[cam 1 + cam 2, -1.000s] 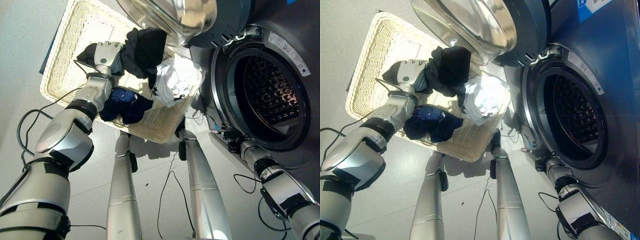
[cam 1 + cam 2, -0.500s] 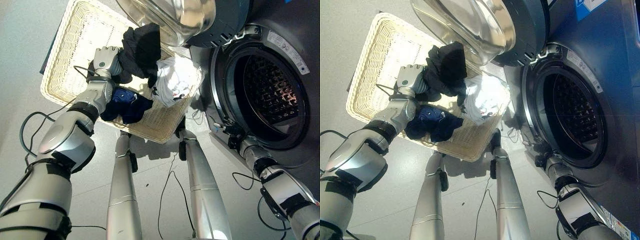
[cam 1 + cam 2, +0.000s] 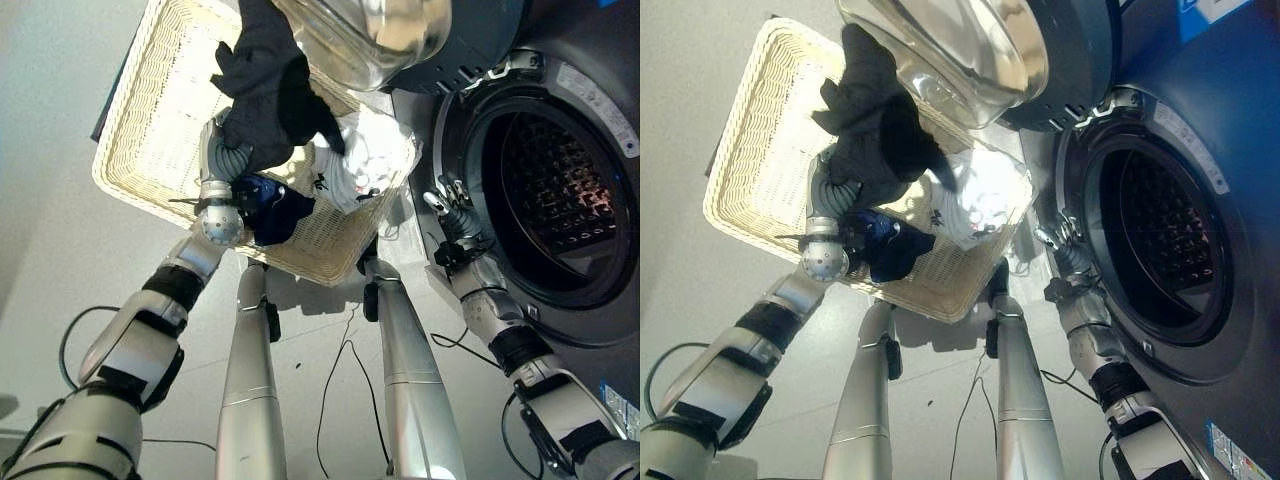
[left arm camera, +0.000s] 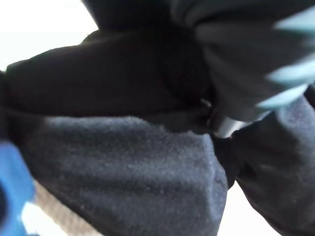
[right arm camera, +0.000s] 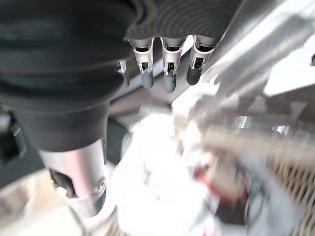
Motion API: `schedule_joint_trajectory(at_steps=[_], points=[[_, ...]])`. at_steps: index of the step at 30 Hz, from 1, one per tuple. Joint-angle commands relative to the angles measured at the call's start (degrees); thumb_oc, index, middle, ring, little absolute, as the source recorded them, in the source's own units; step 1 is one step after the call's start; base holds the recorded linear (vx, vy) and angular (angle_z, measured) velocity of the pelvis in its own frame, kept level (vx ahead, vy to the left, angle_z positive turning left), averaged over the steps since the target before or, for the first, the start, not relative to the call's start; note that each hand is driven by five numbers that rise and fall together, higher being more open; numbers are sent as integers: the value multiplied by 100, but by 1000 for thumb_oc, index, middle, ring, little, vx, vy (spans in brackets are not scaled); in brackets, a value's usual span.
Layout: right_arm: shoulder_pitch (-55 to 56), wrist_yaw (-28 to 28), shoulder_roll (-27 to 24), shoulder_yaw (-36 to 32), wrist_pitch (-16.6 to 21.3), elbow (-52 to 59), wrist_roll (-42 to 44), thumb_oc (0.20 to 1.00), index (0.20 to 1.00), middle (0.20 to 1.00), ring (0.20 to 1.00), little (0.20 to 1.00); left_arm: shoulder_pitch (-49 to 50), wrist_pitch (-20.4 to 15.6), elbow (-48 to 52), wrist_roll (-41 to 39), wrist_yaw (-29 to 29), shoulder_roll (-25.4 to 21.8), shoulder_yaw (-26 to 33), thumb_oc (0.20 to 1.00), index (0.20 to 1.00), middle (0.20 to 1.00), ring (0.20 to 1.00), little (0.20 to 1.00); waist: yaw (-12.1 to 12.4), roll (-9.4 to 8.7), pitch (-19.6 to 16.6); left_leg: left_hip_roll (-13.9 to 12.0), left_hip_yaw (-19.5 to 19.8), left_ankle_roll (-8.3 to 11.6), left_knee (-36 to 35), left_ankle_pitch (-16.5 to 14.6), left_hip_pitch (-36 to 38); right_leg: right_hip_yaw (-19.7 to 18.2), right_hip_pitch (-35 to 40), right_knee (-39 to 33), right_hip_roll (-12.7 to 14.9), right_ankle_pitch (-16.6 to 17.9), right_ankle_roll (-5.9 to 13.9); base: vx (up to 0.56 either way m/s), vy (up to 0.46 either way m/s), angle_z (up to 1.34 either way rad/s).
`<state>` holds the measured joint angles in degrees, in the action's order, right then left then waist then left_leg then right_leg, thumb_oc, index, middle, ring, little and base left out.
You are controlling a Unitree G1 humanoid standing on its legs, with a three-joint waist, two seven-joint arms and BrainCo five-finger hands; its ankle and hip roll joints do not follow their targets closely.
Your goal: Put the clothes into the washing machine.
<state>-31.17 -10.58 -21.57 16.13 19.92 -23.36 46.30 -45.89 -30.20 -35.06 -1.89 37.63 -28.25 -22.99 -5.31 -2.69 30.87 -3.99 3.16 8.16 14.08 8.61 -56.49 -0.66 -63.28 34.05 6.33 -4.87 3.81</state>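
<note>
- I'm holding the black garment [image 3: 262, 85] up above the wicker basket [image 3: 165, 120], my left hand [image 3: 228, 150] clenched round its cloth.
- My right hand [image 3: 450, 205] is waiting spread-fingered beside the washer drum [image 3: 555, 165].
- Nothing's showing inside the drum; the white garment [image 3: 365, 160] and dark blue garment [image 3: 268, 205] are lying in the basket.

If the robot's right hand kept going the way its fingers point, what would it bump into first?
Probably the white clothes in the wicker basket. The right hand hangs open by the washing machine's door opening, and its wrist view shows the fingers aimed at that white heap. How far off it lies is unclear.
</note>
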Motion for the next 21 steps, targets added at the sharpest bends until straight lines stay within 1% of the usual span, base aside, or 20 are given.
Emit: schedule_joint_trajectory(at_steps=[1,2,3,4,5,6,7,8,10,12,13,14,15,17,21], points=[[385,-296,-71,-280,280,799,-577,1000,1000,1000,1000,1000,-69,-893,707,27,-318,200,340,200,200,200,200,200,46,3,-108,559,15,-324,525,-501,-30,185,327,-1558,-347,1362,343,0,0,0],[429,-320,-28,-296,257,1090,-942,1000,1000,1000,1000,1000,69,-1027,1015,-6,-505,240,408,200,200,200,200,200,61,23,-108,568,14,-334,522,-496,-34,191,320,-1544,-342,1357,347,0,0,0],[451,-305,-25,-306,189,1267,-1004,1000,1000,1000,1000,1000,124,-1049,1167,-8,-583,248,445,200,200,200,200,200,69,31,-108,572,18,-339,515,-492,-32,194,323,-1544,-337,1352,347,0,0,0],[529,-195,28,-289,93,1626,-1137,1000,1000,1000,1000,1000,273,-1071,1550,113,-688,293,509,200,200,200,200,200,87,52,-108,580,22,-348,505,-478,-27,198,332,-1547,-323,1348,351,0,0,0],[563,-94,44,-280,66,1750,-1133,1000,1000,1000,1000,1000,330,-1068,1698,182,-721,301,537,200,200,200,200,200,92,59,-108,582,22,-353,505,-475,-25,199,333,-1540,-322,1345,352,0,0,0],[598,112,45,-275,-38,1998,-1029,1000,1000,1000,1000,1000,419,-1065,1941,295,-779,300,583,200,200,200,200,200,104,68,-108,583,16,-359,491,-469,-9,212,352,-1545,-309,1334,356,0,0,0],[605,299,50,-268,-42,2094,-997,1000,1000,1000,1000,1000,458,-1109,2065,376,-837,301,605,200,200,200,200,200,114,73,-108,584,12,-361,494,-465,-9,218,358,-1544,-303,1326,356,0,0,0],[602,335,42,-262,-93,2154,-977,1000,1000,1000,1000,1000,478,-1087,2134,402,-847,299,615,200,200,200,200,200,118,76,-108,585,13,-361,493,-464,-8,222,360,-1545,-300,1325,356,-2,0,-4],[567,611,17,-198,-232,2472,-805,1000,1000,1000,1000,1000,550,-1017,2471,849,-785,247,633,200,200,200,200,200,158,96,-108,584,19,-365,472,-440,10,252,389,-1554,-280,1319,356,-1,0,-2],[570,613,16,-198,-235,2476,-803,1000,1000,1000,1000,1000,558,-1010,2480,864,-773,250,632,200,200,200,200,200,157,97,-108,584,20,-365,470,-439,12,252,392,-1555,-280,1319,356,0,0,0],[525,810,-29,-156,-322,2632,-677,1000,1000,1000,1000,1000,550,-917,2636,1169,-679,200,637,200,200,200,200,200,174,108,-108,583,15,-369,445,-424,37,267,418,-1571,-271,1316,357,0,0,0],[411,1074,-112,-93,-336,2837,-467,1000,1000,1000,1000,1000,493,-800,2813,1542,-643,53,605,200,200,200,200,200,204,121,-108,574,10,-366,430,-400,69,299,461,-1599,-240,1322,364,0,0,0],[388,1100,-122,-86,-331,2856,-435,1000,1000,1000,1000,1000,482,-803,2823,1552,-658,41,601,200,200,200,200,200,207,122,-108,574,11,-365,432,-398,70,303,464,-1600,-237,1322,364,0,0,0],[142,1250,-132,8,-232,2932,-229,1000,1000,1000,1000,1000,347,-752,2922,1674,-888,-43,536,200,200,200,200,200,260,148,-108,569,15,-360,420,-374,92,345,503,-1616,-203,1318,369,0,0,0],[-109,1389,-93,94,-290,3031,68,1000,1000,1000,1000,1000,200,-606,3034,1709,-1106,-121,424,200,200,200,200,200,307,172,-108,575,31,-356,421,-365,99,385,521,-1629,-176,1322,374,-1,-8,0]])
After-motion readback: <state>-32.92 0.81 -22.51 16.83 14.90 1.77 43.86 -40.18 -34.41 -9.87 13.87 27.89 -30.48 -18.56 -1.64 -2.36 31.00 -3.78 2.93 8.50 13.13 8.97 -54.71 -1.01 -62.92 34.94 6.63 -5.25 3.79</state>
